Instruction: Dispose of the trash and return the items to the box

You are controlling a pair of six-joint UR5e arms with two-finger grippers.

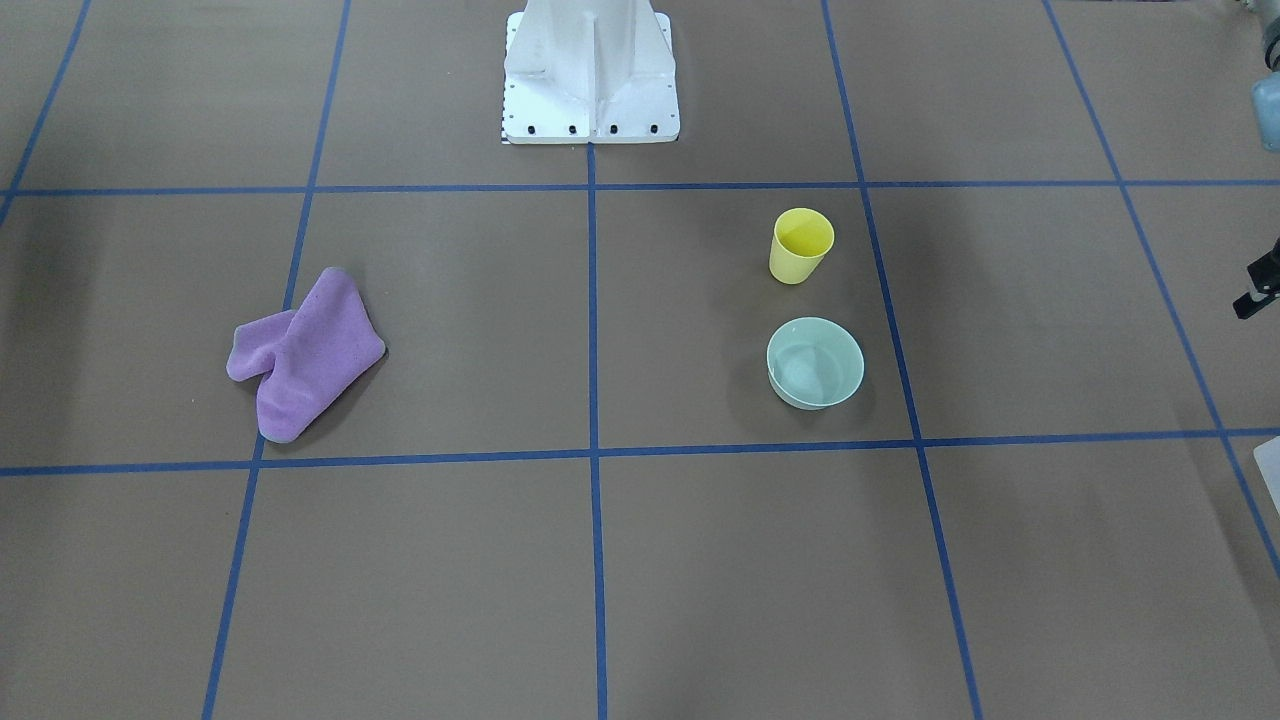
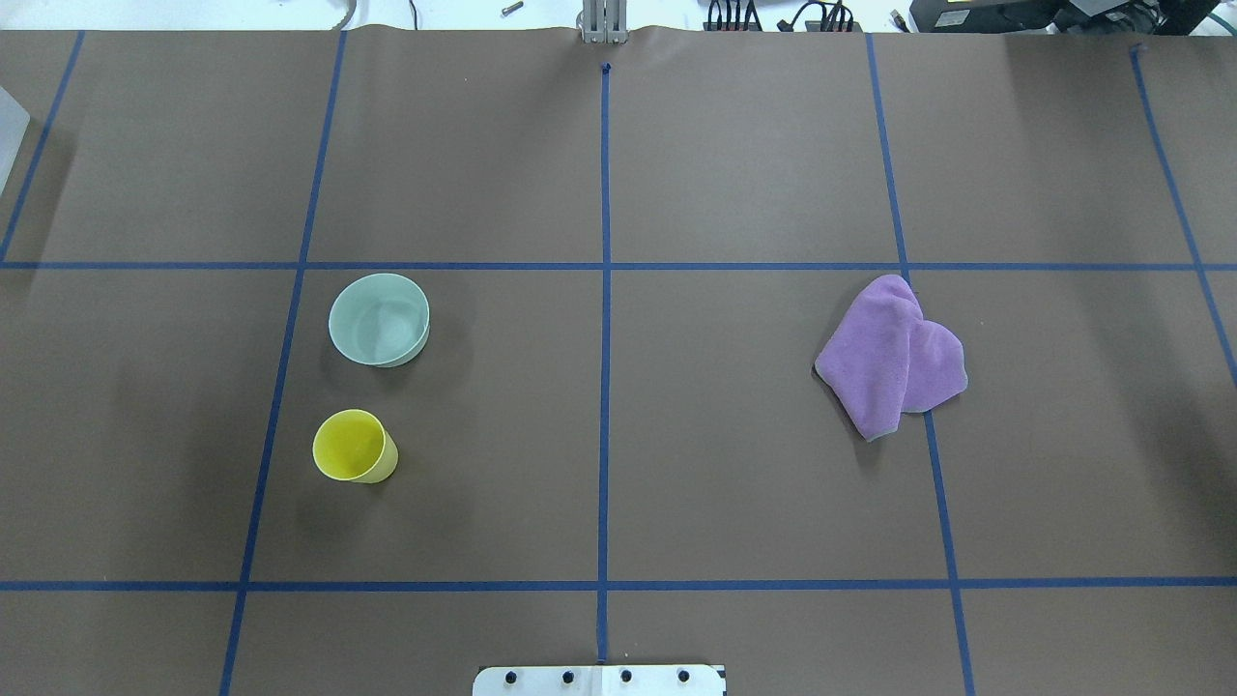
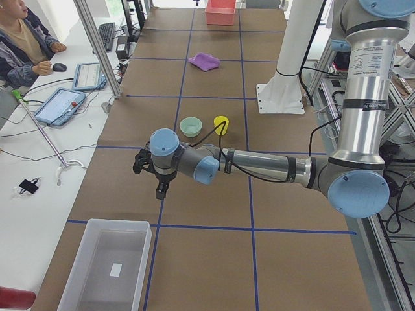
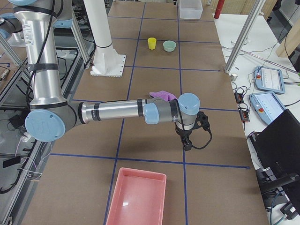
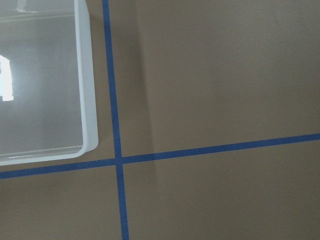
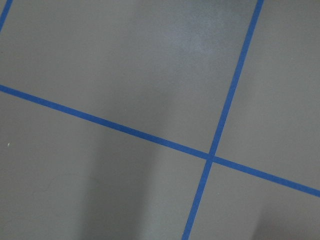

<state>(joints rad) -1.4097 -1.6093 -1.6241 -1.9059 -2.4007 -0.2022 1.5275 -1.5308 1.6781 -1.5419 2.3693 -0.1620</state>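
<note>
The yellow cup point(image 2: 355, 446) stands upright on the table's left half, with the mint-green bowl point(image 2: 379, 319) just beyond it. Both also show in the front view, cup point(image 1: 801, 245) and bowl point(image 1: 815, 362). A crumpled purple cloth point(image 2: 894, 356) lies on the right half. The translucent box point(image 3: 110, 262) stands at the table's left end; its corner shows in the left wrist view point(image 5: 45, 80). My left gripper point(image 3: 160, 189) hovers between the bowl and the box. My right gripper point(image 4: 186, 144) hovers past the cloth point(image 4: 164, 95). I cannot tell whether either is open or shut.
A pink tray point(image 4: 138, 197) sits at the table's right end. The white robot base point(image 1: 590, 70) is bolted at the robot's edge of the table. Blue tape lines grid the brown surface. An operator sits at a side desk point(image 3: 26, 39) with tablets.
</note>
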